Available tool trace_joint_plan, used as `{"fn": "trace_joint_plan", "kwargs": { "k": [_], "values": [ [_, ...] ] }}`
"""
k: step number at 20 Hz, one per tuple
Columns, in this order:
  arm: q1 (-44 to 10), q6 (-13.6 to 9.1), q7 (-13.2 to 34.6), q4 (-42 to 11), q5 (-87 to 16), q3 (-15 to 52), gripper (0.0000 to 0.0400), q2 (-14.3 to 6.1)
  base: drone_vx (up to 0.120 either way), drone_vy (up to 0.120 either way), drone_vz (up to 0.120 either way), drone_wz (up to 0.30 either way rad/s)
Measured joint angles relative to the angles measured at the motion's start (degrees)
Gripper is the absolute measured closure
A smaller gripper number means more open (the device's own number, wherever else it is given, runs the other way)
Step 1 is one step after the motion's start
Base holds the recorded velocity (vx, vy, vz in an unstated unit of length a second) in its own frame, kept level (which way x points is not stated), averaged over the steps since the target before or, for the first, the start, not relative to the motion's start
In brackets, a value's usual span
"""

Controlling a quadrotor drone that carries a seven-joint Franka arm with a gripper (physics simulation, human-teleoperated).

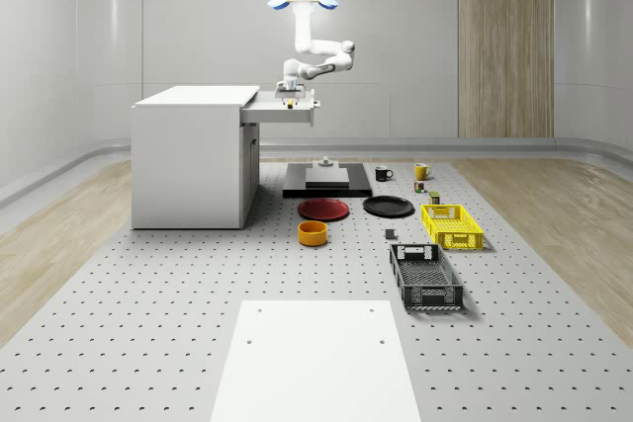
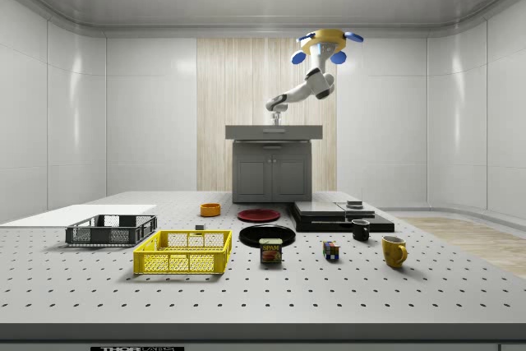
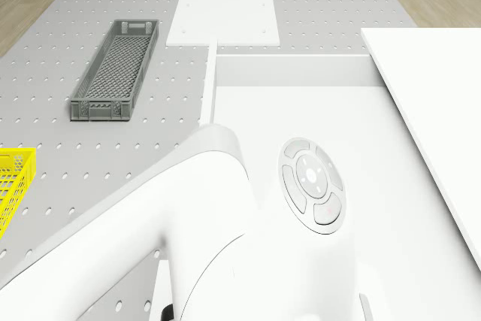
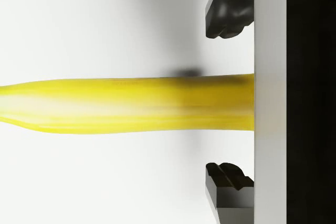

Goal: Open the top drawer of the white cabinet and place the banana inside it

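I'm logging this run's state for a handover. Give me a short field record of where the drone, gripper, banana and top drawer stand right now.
drone: hovers above the pulled-out drawer, beside the white cabinet
top drawer: open, pulled out toward the whole-scene view's right
gripper: down over the drawer, fingers spread, clear of the banana on both sides
banana: lies on the drawer's white floor between the fingers, not gripped
task stage: banana appears to be in the drawer

Banana point(image 4: 131, 103) end cut off by frame edge.
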Motion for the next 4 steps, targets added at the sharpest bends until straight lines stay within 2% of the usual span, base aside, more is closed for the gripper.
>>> {"fn": "trace_joint_plan", "kwargs": {
  "k": [4],
  "values": [
    [-0.6,-1.2,0.0,-1.0,-1.6,-1.9,0.0014,0.0,0.000,0.000,0.000,0.000]
  ]
}}
